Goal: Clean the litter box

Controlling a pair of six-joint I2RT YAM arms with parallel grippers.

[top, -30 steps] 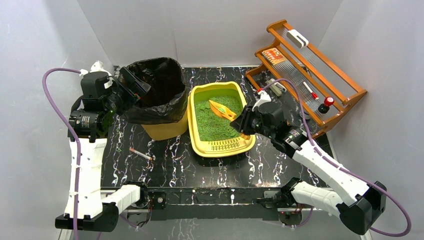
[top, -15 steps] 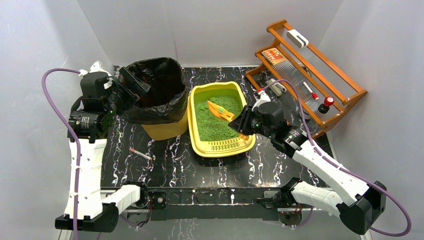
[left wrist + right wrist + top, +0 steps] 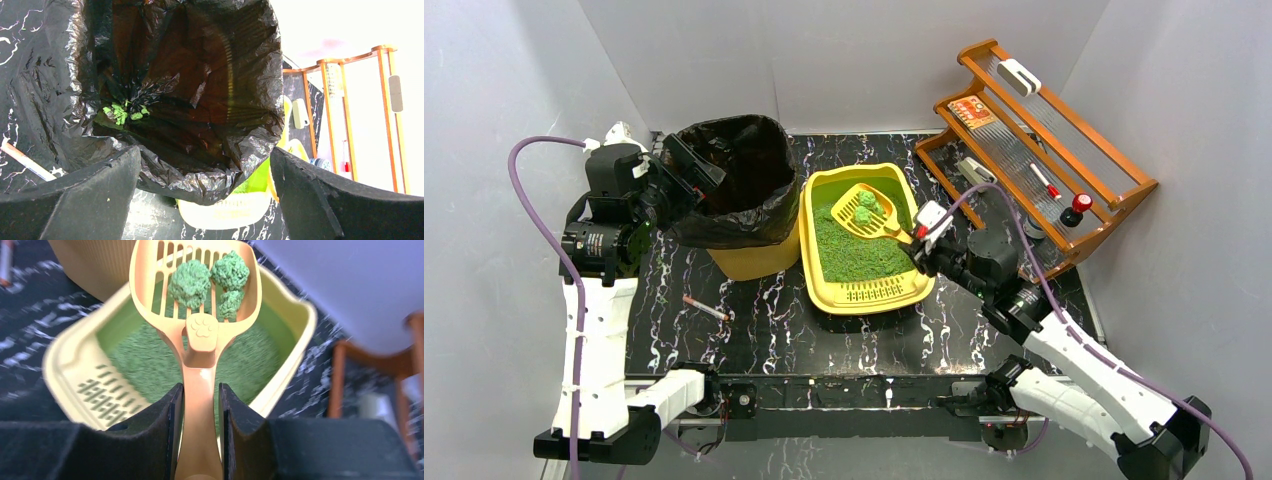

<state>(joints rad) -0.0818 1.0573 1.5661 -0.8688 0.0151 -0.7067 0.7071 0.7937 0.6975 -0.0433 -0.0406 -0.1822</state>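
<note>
The right pincer (image 3: 200, 392) pinches the handle of an orange scoop (image 3: 861, 212), green clumps (image 3: 210, 280) on its slots, above the yellow litter box (image 3: 869, 292) at mid-worktop (image 3: 754, 330). The left pincer (image 3: 205, 160) gapes wide at the black-bagged bin (image 3: 754, 258).

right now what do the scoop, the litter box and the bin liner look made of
Scoop: likely orange moulded plastic, smooth semi-matte, one-piece slots and embossed paw.
Litter box: probably rigid yellow plastic, slight sheen, moulded rounded rim and slotted grate.
Bin liner: thin black plastic film, glossy, crinkled and draped over the rim.
</note>
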